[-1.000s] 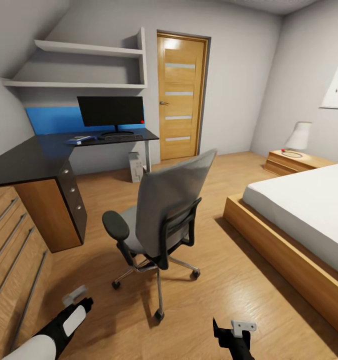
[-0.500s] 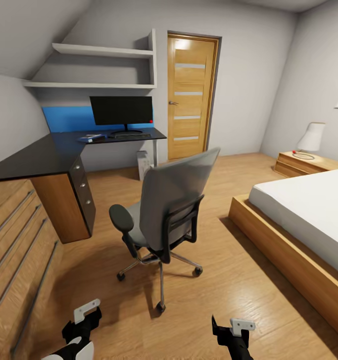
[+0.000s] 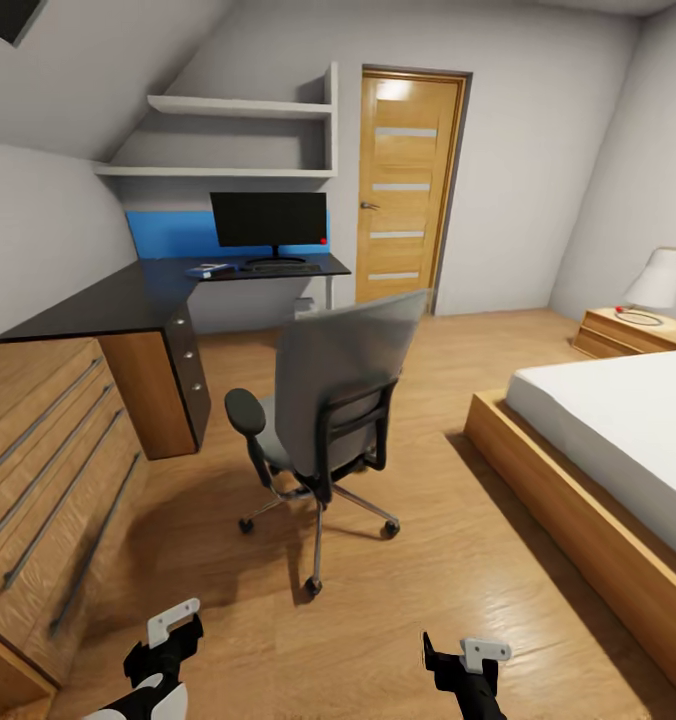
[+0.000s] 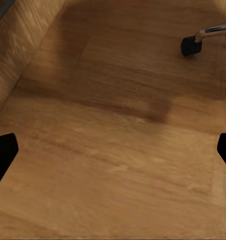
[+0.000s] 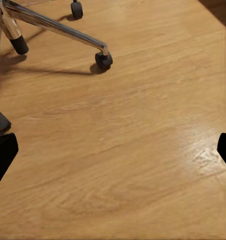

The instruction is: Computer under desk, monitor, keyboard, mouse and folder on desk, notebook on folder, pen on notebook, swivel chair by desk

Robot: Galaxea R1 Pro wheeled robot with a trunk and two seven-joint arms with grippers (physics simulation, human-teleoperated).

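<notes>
The grey swivel chair (image 3: pixel 333 385) stands mid-floor with its back toward me, so its seat is hidden. Beyond it, the dark L-shaped desk (image 3: pixel 128 296) carries the black monitor (image 3: pixel 270 220), with the keyboard (image 3: pixel 279 267) in front of it and a blue flat item (image 3: pixel 210 270) to the keyboard's left. A sliver of the white computer (image 3: pixel 304 304) shows under the desk, behind the chair. My left gripper (image 3: pixel 168 636) (image 4: pixel 113 155) and right gripper (image 3: pixel 460 655) (image 5: pixel 113 155) hang low over the floor, both open and empty. The chair's casters (image 5: pixel 103 60) lie ahead of the right gripper.
A wooden dresser (image 3: pixel 48 470) runs along the left wall. A bed (image 3: pixel 618 440) on a wooden frame fills the right side, with a nightstand and lamp (image 3: pixel 658 285) behind it. A closed door (image 3: pixel 408 195) is at the back, with shelves (image 3: pixel 238 140) above the desk.
The whole view has shifted: the camera turned left, bringing more of the dresser in. My left arm drew back toward me, while the right gripper stayed put.
</notes>
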